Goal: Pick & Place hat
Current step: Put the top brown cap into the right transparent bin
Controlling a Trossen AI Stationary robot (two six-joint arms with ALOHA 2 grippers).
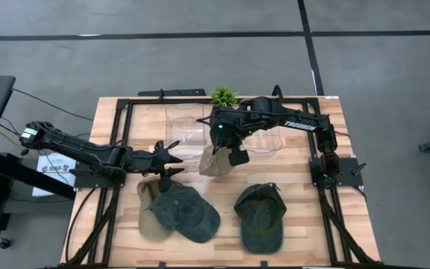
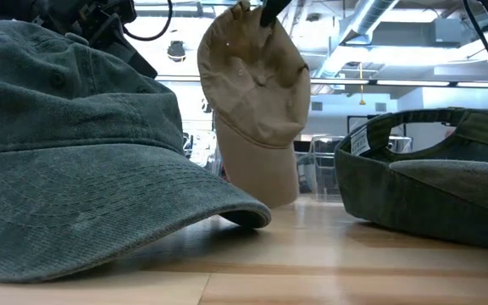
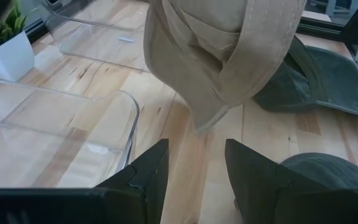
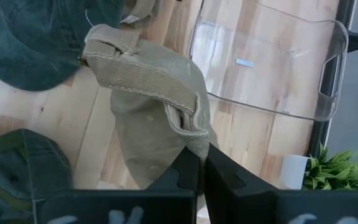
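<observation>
A tan cap [image 1: 215, 163] hangs from my right gripper [image 4: 202, 169], which is shut on it over the middle of the table. In the low view the tan cap [image 2: 257, 93] hangs with its brim [image 2: 265, 174] pointing down. My left gripper [image 3: 194, 180] is open just left of the cap and touches nothing; the tan cap [image 3: 229, 56] hangs ahead of its fingers. A blue-grey denim cap [image 1: 187, 213] lies partly on another tan cap [image 1: 149, 213] near the front edge. A dark green cap [image 1: 261, 217] lies upside down to their right. My right gripper pinches the tan cap's stitched rim [image 4: 191, 138] between its two shut fingers, coming from above and pointing down. The cap hangs below the fingers with the crown slack and the brim lowest. In the left wrist view the brim tip [image 3: 205, 121] looks clear of the table.
Two clear plastic bins [image 1: 185, 123] [image 1: 266, 140] sit on the far half of the table, behind the hanging cap. A small potted plant [image 1: 224, 96] stands at the far edge. A black frame [image 1: 118, 134] borders the table. Bare wood shows between the caps.
</observation>
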